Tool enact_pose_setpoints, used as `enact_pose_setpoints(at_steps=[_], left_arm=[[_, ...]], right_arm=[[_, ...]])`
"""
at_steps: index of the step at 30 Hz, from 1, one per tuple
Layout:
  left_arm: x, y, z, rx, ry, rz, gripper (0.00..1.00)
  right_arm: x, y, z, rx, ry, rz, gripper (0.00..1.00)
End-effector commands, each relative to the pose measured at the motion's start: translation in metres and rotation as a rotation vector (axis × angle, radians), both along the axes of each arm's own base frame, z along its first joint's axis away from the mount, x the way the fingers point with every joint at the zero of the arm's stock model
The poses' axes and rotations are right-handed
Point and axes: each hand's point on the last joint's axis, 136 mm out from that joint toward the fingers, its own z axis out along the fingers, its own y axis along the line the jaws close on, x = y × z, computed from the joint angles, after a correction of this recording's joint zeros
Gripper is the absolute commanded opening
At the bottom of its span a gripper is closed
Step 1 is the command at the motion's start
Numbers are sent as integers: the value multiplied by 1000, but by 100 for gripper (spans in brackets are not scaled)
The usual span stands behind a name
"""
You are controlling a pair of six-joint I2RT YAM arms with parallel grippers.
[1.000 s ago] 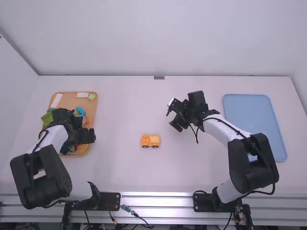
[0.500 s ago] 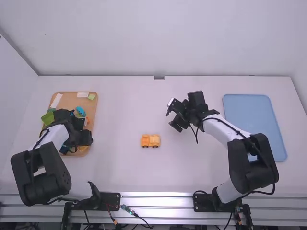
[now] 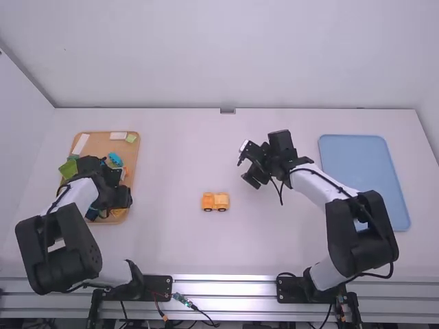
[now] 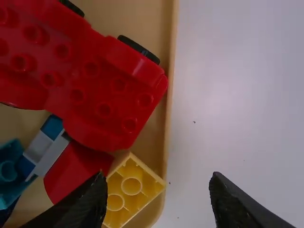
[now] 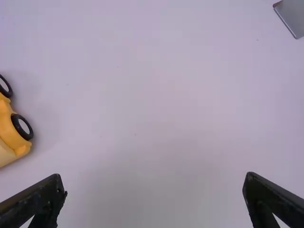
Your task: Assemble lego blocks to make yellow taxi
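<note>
High view: left gripper [image 3: 122,197] barely moved from its place a second ago, over the near right part of the tan, round-cornered tray [image 3: 102,146]. Green block [image 3: 68,168], blue block [image 3: 115,159] and flat white piece [image 3: 81,144] seen inside. Yellow-orange wheeled block vehicle [image 3: 215,201] unmoved on the table, between tan tray and blue rectangular tray [image 3: 358,154]. Right gripper [image 3: 248,171] unmoved.

Left wrist view: fingers partly closed; yellow studded block [image 4: 132,186] by tray wall, beside large red studded piece [image 4: 102,97].

Right wrist view: fingers parted; vehicle lies left and nearer.
</note>
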Motion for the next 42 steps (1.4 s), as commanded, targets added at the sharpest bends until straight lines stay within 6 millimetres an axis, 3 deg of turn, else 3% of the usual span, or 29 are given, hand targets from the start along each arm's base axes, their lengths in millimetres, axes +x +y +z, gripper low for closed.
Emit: enact_pose_setpoints(at_steps=[1, 7, 13, 16, 21, 30, 42], left_arm=[[3, 3, 3, 16, -7, -29, 57], [1, 3, 0, 44, -5, -121, 48], [-2, 21, -10, 157, 3, -110, 55], [-4, 16, -16, 171, 2, -198, 50], [-6, 15, -19, 162, -6, -199, 48], [4, 17, -12, 174, -29, -212, 48], [12, 14, -1, 160, -69, -227, 57]], right_arm=[[7, 3, 19, 23, -40, -4, 99], [8, 3, 19, 23, -40, -5, 99], [8, 5, 20, 28, -48, -1, 99], [9, 8, 22, 30, -59, 7, 99], [10, 9, 26, 31, -54, 9, 99], [8, 12, 28, 26, -45, 16, 99], [9, 9, 28, 25, -45, 8, 99]])
